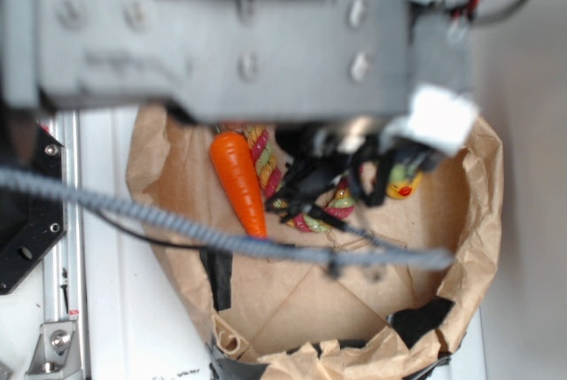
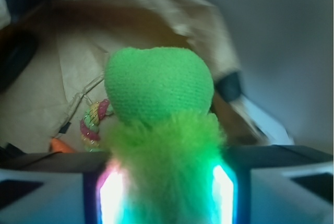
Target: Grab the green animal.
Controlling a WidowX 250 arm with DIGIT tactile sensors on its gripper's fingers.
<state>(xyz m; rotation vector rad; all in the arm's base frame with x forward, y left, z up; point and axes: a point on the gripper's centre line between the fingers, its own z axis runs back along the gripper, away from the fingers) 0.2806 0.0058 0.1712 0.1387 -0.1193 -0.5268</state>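
Observation:
The green animal [image 2: 159,93], a fuzzy lime-green plush with a knitted rounded end, fills the middle of the wrist view. My gripper [image 2: 164,192] is shut on its fuzzy lower part, and the glowing pads [image 2: 112,192] press against both sides. The toy hangs above the brown paper bag [image 2: 42,88], clear of the things below. In the exterior view the blurred grey arm [image 1: 230,34] covers the top of the bag, and the green animal is hidden behind it.
Inside the paper bag [image 1: 469,221] lie an orange carrot [image 1: 241,181], a coiled striped rope toy [image 1: 310,212] and a yellow duck [image 1: 405,183]. A grey braided cable [image 1: 177,225] crosses in front. A metal rail [image 1: 66,221] runs along the left.

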